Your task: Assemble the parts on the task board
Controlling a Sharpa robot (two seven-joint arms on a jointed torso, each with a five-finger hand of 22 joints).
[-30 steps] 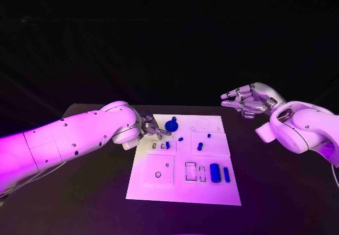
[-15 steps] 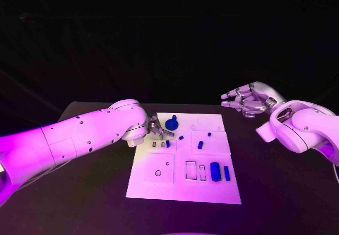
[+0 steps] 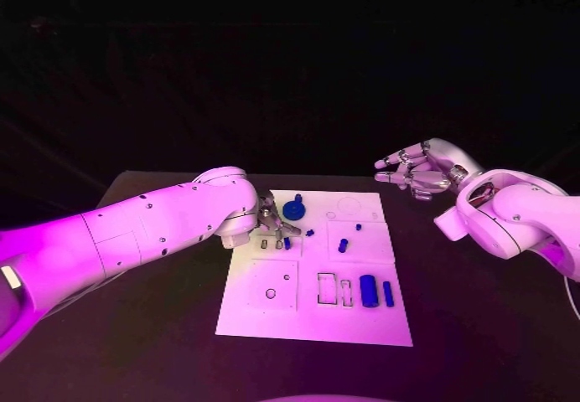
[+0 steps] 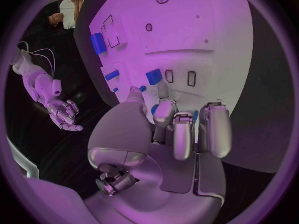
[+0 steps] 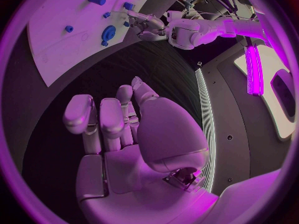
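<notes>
The white task board (image 3: 308, 314) lies mid-table. My left hand (image 3: 270, 224) hovers low over its far left part, fingers curled down beside the round blue part (image 3: 294, 209). In the left wrist view the left hand (image 4: 177, 129) has blue showing between its fingers, and I cannot tell whether it holds anything. A small blue piece (image 4: 153, 76) sits beside two slots (image 4: 181, 77). Small blue pieces (image 3: 342, 246) lie mid-board and two blue bars (image 3: 376, 295) near the front. My right hand (image 3: 417, 172) hangs raised off the board's far right corner, fingers loosely curled, empty.
Black table (image 3: 484, 318) surrounds the board on all sides. Empty rectangular slots (image 3: 334, 291) and a small hole (image 3: 270, 295) mark the board's near half. From the right wrist view the left hand (image 5: 144, 24) sits next to the round blue part (image 5: 109, 33).
My left arm has pushed slightly rightward, carrying the hand a little further over the board beside the round blue part. The right hand has barely moved.
</notes>
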